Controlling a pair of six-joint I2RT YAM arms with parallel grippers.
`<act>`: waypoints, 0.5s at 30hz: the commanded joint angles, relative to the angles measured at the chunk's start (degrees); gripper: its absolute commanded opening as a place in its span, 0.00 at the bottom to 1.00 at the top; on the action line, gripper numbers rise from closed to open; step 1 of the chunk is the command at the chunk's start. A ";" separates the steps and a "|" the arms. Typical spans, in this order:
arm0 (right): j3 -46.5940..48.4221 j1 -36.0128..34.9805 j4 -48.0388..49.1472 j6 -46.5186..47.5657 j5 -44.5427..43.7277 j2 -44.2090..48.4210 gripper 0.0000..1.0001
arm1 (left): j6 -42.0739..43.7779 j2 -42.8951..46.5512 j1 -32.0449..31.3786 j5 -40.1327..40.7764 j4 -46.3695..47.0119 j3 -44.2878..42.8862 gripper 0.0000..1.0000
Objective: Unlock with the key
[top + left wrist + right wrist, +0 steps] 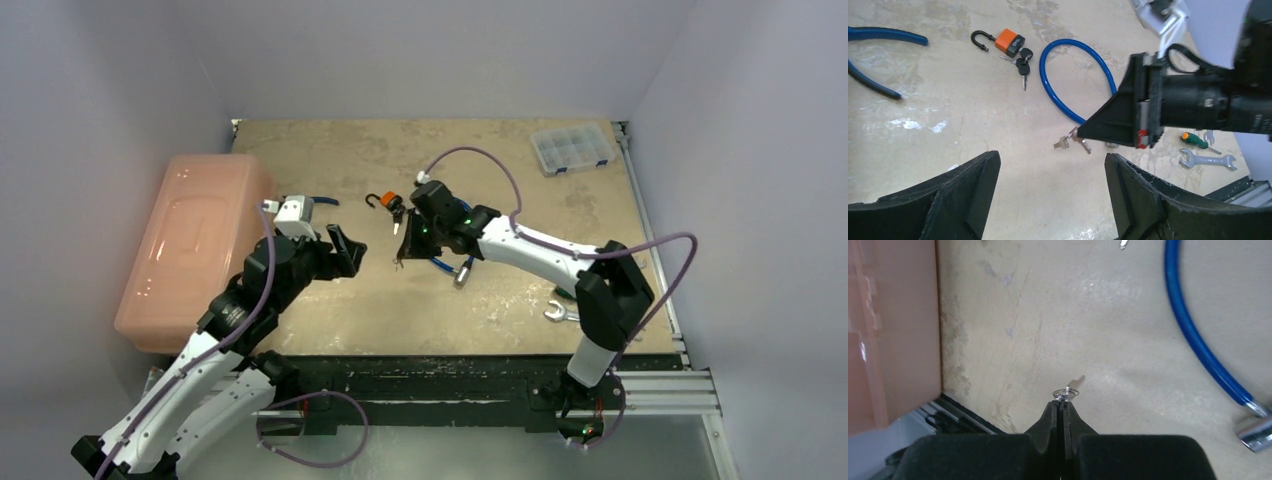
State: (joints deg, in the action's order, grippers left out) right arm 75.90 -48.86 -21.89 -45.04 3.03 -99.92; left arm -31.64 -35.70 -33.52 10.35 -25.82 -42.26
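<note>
Right wrist view shows the right gripper [1063,402] clenched on a thin metal ring [1064,393]. 2 small keys stick out from the ring in the middle of the frame, well above the worktop [1108,300]. The left gripper [1053,190] is released. It sits wide apart at the bottom of the left wrist view and grasps nothing.

A blue cable lock [1173,280] runs down the right side of the right wrist view. Its shiny metal end [1255,427] lies at the lower right, well apart from the keys. An orange padlock [1009,42] lies at the upper left of the left wrist view. Its hook is swung open and its own keys are beside it.

I think each key is light, hard and a bit slippery. Held only by the ring, it can swing and turn. It would be better to pinch one key's flat wide head, so the thin end points straight out. The cable looks bendy and light, so its metal end may slide when pushed. The free gripper could hold that end steady.
</note>
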 commanded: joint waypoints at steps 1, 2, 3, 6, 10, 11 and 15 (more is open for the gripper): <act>-2.27 2.58 -2.18 -8.91 -3.76 7.58 0.00 | -1.68 -2.05 -0.25 -2.72 8.53 1.54 0.81; -2.59 2.89 -3.03 -9.87 -5.06 8.85 0.00 | -1.53 -2.70 -0.31 -3.05 9.76 1.82 0.81; -2.77 3.23 -4.21 -10.80 -6.51 10.14 0.00 | -1.39 -3.37 -0.37 -3.39 10.83 2.03 0.80; -2.20 4.37 -8.49 -13.24 -11.27 13.64 0.00 | -1.34 -5.18 -0.65 -3.80 14.21 2.48 0.79; -1.49 5.31 -14.16 -17.65 -17.03 17.80 0.00 | -0.50 -7.43 -1.07 -4.36 18.73 2.34 0.79; -0.84 5.46 -16.49 -18.66 -18.13 18.38 0.00 | -0.12 -8.16 -1.23 -4.38 19.55 2.23 0.79; 3.80 6.01 -25.63 -23.98 -21.07 18.32 0.00 | 1.79 -9.89 -2.55 -4.12 25.84 3.56 0.78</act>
State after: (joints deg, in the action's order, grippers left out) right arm 74.61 -43.40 -36.77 -61.60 -11.55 -82.24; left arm -31.90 -44.69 -34.83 6.90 -10.15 -39.55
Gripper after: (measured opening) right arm 0.019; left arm 0.790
